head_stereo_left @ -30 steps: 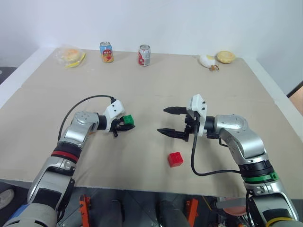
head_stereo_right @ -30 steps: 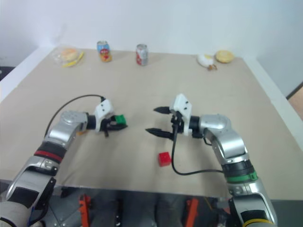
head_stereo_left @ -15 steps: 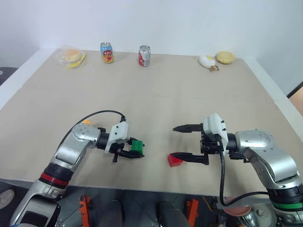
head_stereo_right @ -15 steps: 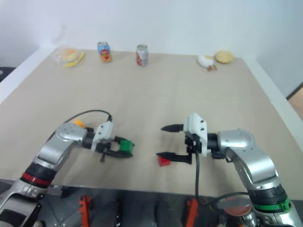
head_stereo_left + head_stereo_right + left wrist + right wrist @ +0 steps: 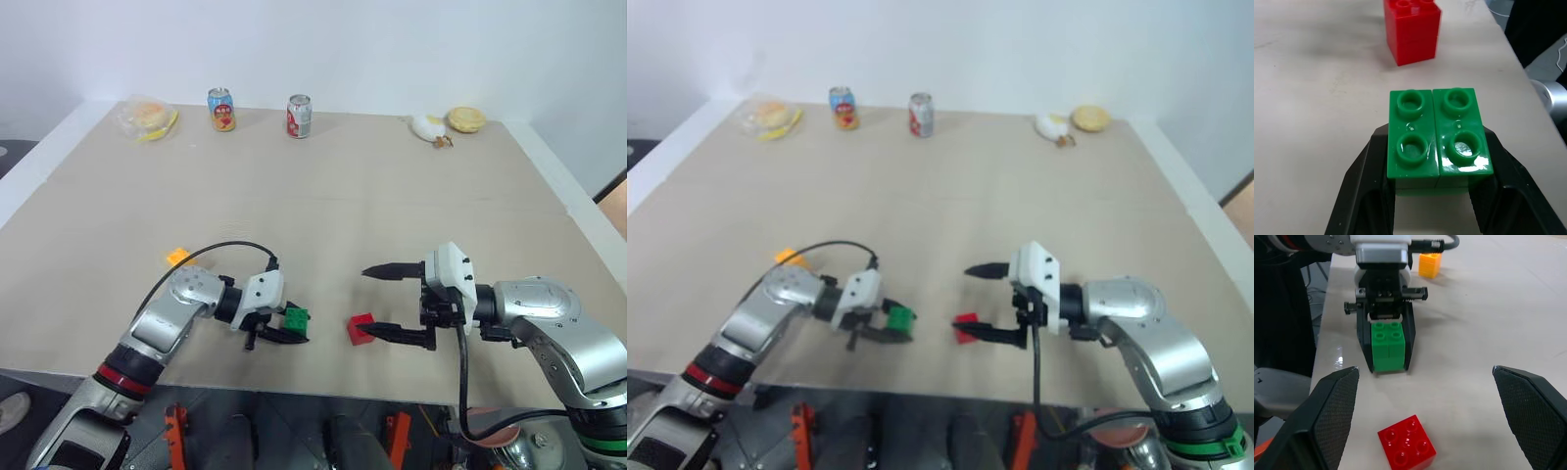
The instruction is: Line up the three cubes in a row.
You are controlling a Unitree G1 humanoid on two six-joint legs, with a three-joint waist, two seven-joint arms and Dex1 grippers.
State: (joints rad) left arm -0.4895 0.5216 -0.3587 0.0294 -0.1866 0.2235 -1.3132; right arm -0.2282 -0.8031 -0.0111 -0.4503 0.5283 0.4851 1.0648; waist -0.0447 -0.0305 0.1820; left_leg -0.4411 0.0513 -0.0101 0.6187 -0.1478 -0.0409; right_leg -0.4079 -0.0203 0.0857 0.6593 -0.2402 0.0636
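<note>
My left gripper [image 5: 291,326] is shut on the green cube [image 5: 296,316], holding it low over the table near the front edge. In the left wrist view the green cube [image 5: 1437,134] sits between both black fingers [image 5: 1366,186], studs up. The red cube [image 5: 361,328] lies on the table a short way to the right of it. My right gripper [image 5: 365,301] stands open, pointing left, with its lower finger just right of the red cube. The yellow-orange cube [image 5: 177,258] rests on the table behind my left arm.
Two drink cans [image 5: 220,108] [image 5: 299,116] stand at the far edge, with a bagged burger [image 5: 147,117] at the far left. A white item [image 5: 429,126] and a bun [image 5: 466,119] lie at the far right. The table's front edge [image 5: 323,377] is close behind both grippers.
Both arms drew back toward the front edge. The left gripper carried the green cube back and rightward, closer to the red cube. The yellow-orange cube came into view. The right gripper stayed open.
</note>
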